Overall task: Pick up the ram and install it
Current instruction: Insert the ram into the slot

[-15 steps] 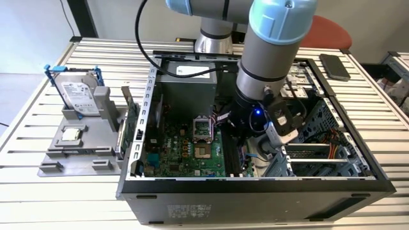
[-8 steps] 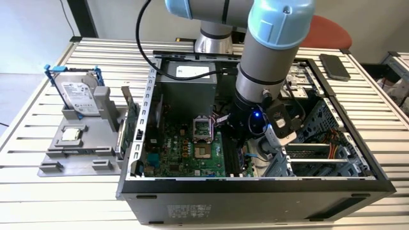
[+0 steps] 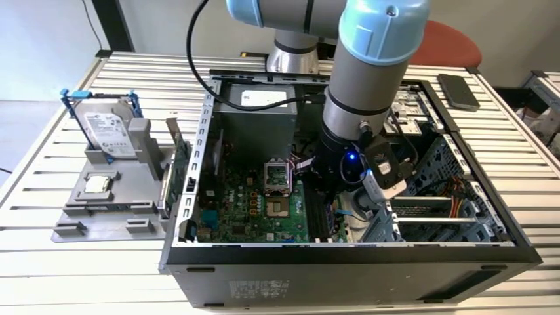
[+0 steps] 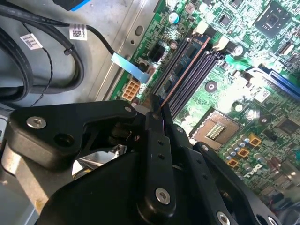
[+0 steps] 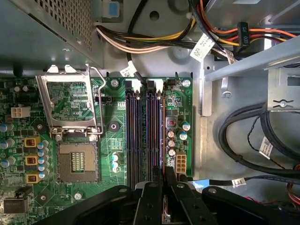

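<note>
The ram (image 4: 186,60) is a slim dark stick seen edge-on in both wrist views. It stands along the outermost memory slot of the green motherboard (image 4: 243,70), the slot nearest the case wall side. My gripper (image 4: 157,107) is down inside the open computer case (image 3: 350,252), its black fingers (image 4: 152,136) pressed together on the near end of the ram. The first wrist view shows the ram (image 5: 162,136) as a thin line running from my gripper (image 5: 164,177) beside the empty blue-black slots (image 5: 140,136). In the exterior view my gripper (image 3: 326,193) hangs over those slots.
An open CPU socket (image 5: 77,161) lies beside the slots. Black cables (image 5: 243,140) and a wire bundle (image 5: 154,42) crowd the case wall. A grey holder (image 3: 114,197) outside the case carries a hard drive in a blue frame (image 3: 107,128) and an upright green card (image 3: 180,164).
</note>
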`<state>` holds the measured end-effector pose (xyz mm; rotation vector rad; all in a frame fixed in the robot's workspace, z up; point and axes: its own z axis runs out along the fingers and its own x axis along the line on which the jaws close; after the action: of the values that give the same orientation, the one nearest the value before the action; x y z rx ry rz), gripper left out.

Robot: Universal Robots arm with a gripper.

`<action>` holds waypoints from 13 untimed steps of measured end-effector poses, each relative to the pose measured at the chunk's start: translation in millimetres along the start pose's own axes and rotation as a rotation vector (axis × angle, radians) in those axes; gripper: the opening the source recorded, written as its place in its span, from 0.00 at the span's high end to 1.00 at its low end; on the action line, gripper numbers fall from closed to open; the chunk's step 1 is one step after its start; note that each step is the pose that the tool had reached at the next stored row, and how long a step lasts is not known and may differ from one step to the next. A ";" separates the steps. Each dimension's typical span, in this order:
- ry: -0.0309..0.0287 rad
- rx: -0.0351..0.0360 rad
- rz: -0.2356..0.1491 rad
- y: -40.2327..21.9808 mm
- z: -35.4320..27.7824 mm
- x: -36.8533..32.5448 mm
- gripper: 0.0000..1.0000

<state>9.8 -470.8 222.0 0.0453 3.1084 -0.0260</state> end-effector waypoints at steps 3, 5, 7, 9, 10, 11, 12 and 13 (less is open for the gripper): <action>0.0000 0.0001 0.000 0.1 0.0 0.0 1.00; 0.0000 0.0001 0.000 0.2 0.0 0.0 1.00; 0.0000 0.0002 0.000 0.5 0.0 0.0 1.00; 0.0000 0.0003 0.001 1.7 0.3 0.1 1.00; -0.0001 -0.0001 0.001 2.1 1.2 0.1 1.00; -0.0001 0.0000 0.001 2.3 2.1 0.0 1.00; -0.0001 0.0001 0.001 2.3 2.7 0.0 1.00; -0.0001 0.0004 0.001 2.4 3.1 -0.1 1.00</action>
<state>10.0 -468.5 218.8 0.0471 3.1082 -0.0267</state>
